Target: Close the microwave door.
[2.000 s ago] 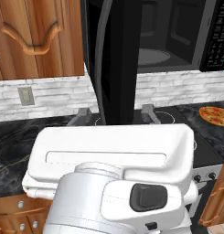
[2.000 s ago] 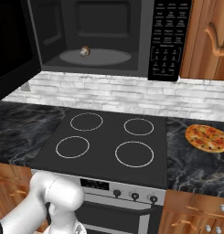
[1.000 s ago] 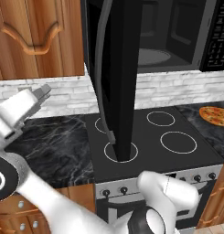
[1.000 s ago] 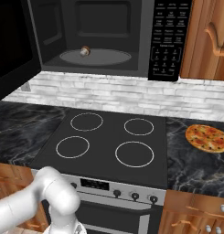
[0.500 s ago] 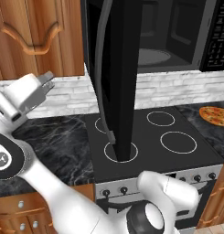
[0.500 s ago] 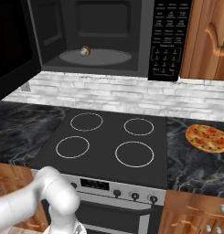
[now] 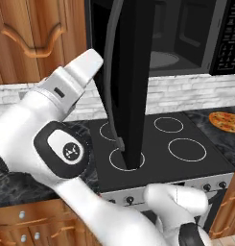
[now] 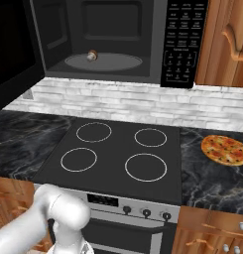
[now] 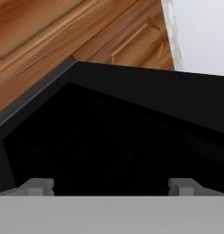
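arm (image 7: 56,139) raised left of open microwave door (image 7: 131,72), gripper (image 9: 111,186) fingers apart

A black stove (image 8: 118,154) with four white burner rings sits in a dark marble counter (image 8: 19,141). White brick wall (image 8: 118,101) runs behind; wooden cabinets (image 7: 37,38) hang above, drawers (image 8: 212,230) below.

text: none legible | keypad (image 8: 181,42): white marks, too small to read
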